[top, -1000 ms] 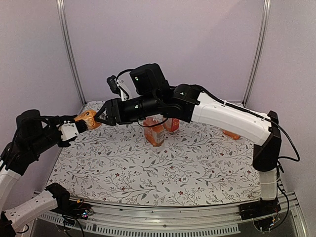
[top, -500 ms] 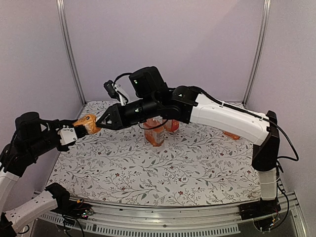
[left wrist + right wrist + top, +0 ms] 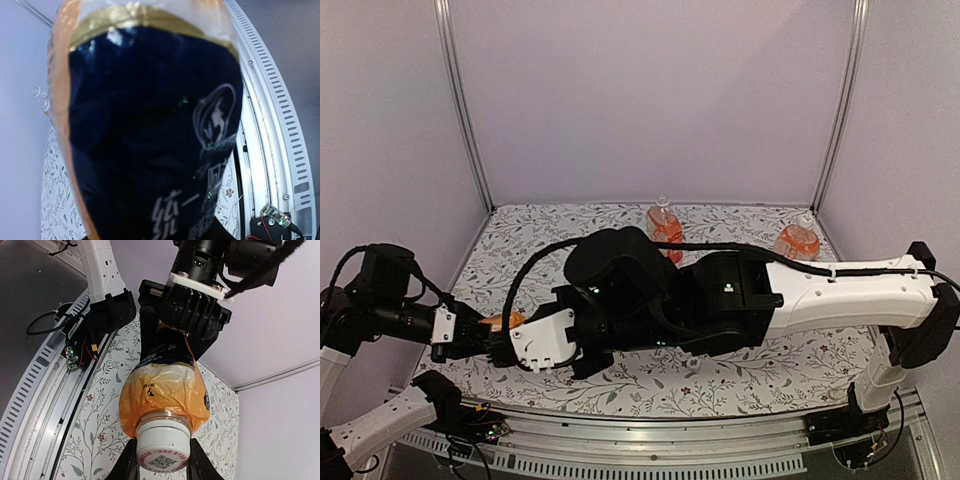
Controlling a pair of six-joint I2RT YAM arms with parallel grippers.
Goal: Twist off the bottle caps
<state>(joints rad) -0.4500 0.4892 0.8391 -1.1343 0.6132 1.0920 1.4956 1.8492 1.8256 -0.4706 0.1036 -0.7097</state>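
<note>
White cap point(image 3: 164, 449) gripped by the outstretched right hand point(image 3: 164, 465); left hand point(image 3: 175, 325) clasps the bottle point(image 3: 162, 390).

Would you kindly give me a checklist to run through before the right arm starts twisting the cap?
1. Hold: the left gripper clamps the tall bottle by its labelled body: ok.
2. Contact: the right gripper brackets the white cap, touching both sides: ok.
3. Cap seated on the neck: ok.
4. Left grip firm enough to resist the twist: cannot tell.
5. The far middle bottle and the far right bottle sit away from both grippers: ok.
</note>
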